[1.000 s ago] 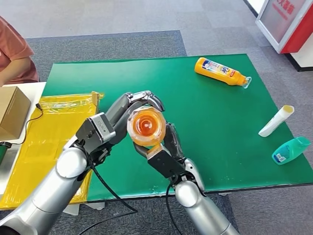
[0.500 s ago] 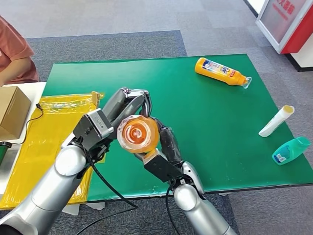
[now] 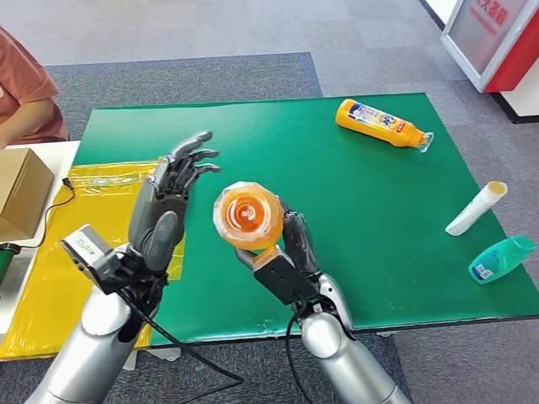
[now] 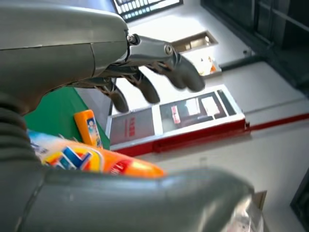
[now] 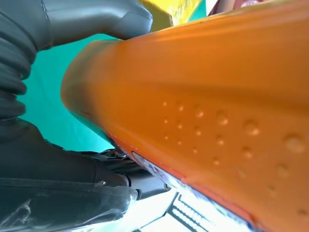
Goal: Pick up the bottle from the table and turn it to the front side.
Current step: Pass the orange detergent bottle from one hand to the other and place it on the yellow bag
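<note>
Orange bottle (image 3: pixel 248 217) held up above the green table (image 3: pixel 330 185)

The right hand (image 3: pixel 286 252) grips the bottle from below, and its long side points up at the camera, round end first. The left hand (image 3: pixel 168 206) is close beside it, fingers spread, holding nothing. Four bottles in all: one held, three far off on the table

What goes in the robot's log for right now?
right hand: holds orange bottle | left hand: open, fingers spread | table: three more bottles
</note>
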